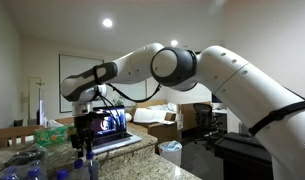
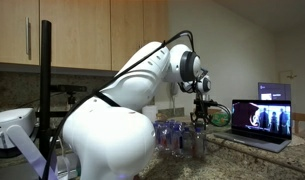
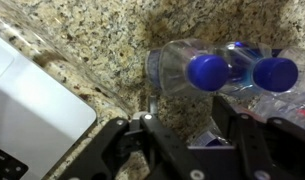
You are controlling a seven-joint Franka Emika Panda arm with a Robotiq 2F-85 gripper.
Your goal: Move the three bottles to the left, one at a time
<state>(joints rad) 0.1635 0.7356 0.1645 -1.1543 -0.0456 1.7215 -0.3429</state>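
In the wrist view two clear bottles with blue caps (image 3: 209, 72) (image 3: 276, 73) stand side by side on the granite counter (image 3: 102, 50), just beyond my fingers. A third bottle (image 3: 210, 138) sits low between the fingers, close to the right one, with most of its blue cap hidden. My gripper (image 3: 182, 115) is open, and bare granite shows between its left finger and that bottle. In both exterior views the gripper (image 1: 87, 135) (image 2: 199, 118) hangs over the bottle cluster (image 1: 80, 165) (image 2: 178, 135), beside the laptop.
An open laptop (image 1: 109, 125) (image 2: 264, 118) with a lit screen stands on the counter next to the bottles; its pale corner (image 3: 32, 110) fills the left of the wrist view. More clear plastic items (image 1: 22, 165) lie at the counter's near end. A white bin (image 1: 170, 152) stands on the floor.
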